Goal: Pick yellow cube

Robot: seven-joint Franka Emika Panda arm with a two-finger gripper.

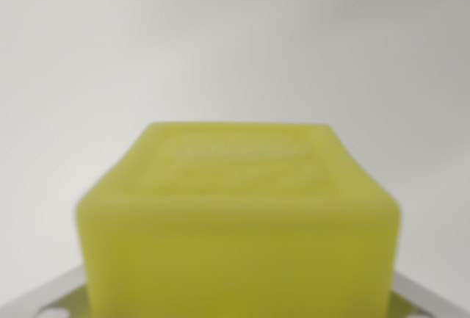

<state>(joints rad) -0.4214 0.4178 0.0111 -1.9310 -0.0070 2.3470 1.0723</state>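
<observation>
a blurred yellow cube point(239, 222) fills the wrist view, seemingly light, stiff and smooth-sided, best pinched across opposite flat sides; whether the gripper is apart or together cannot be told.

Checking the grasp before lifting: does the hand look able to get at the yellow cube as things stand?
Probably yes. The yellow cube fills the lower wrist view, very close, with pale metal on either side. The pale metal parts at the bottom corners may be the fingers, too blurred to tell.

Cube point(239, 222) fills lower centre of frame, cut off by bottom edge. Fingers point(44, 300) show at lower left and lower right corners, one either side of cube (contact unclear, blurred). Surface point(235, 39) spans upper frame behind cube.
</observation>
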